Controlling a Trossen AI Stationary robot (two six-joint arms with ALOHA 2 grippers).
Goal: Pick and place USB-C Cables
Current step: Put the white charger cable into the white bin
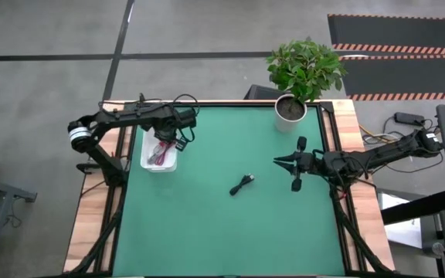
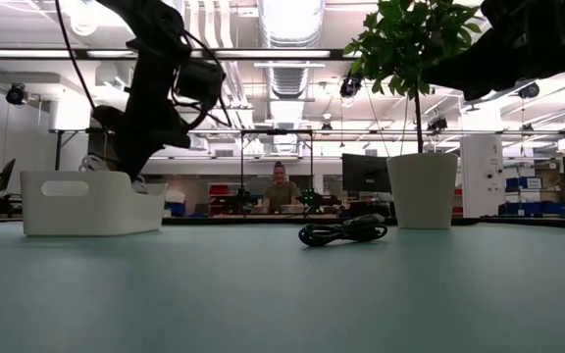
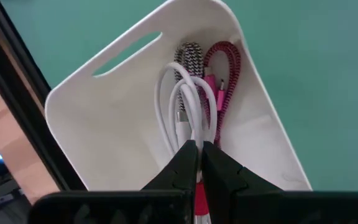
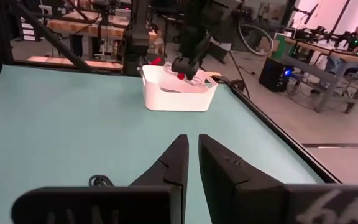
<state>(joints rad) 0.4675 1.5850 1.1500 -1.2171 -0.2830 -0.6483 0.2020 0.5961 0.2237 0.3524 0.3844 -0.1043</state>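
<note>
The white USB-C cable [image 3: 182, 106] hangs pinched in my left pincer [image 3: 199, 163] inside the tray [image 3: 104, 118]; if I lift before releasing, I may drag it out. My right pincer [image 4: 191, 152], nearly pressed together and empty, waits near the black cable [image 1: 242, 184].

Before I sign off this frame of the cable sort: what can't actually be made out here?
- Left gripper: its closed fingers cover the end of the white cable; in the left wrist view, a hold on it is likely, unconfirmed.
- White tray: low view shows only its wall; contents hidden.
- Tray contents: high view, too small, partly under the left arm.
- Black cable: connector type too small in the high view.
- Right gripper: empty above the mat.
</note>
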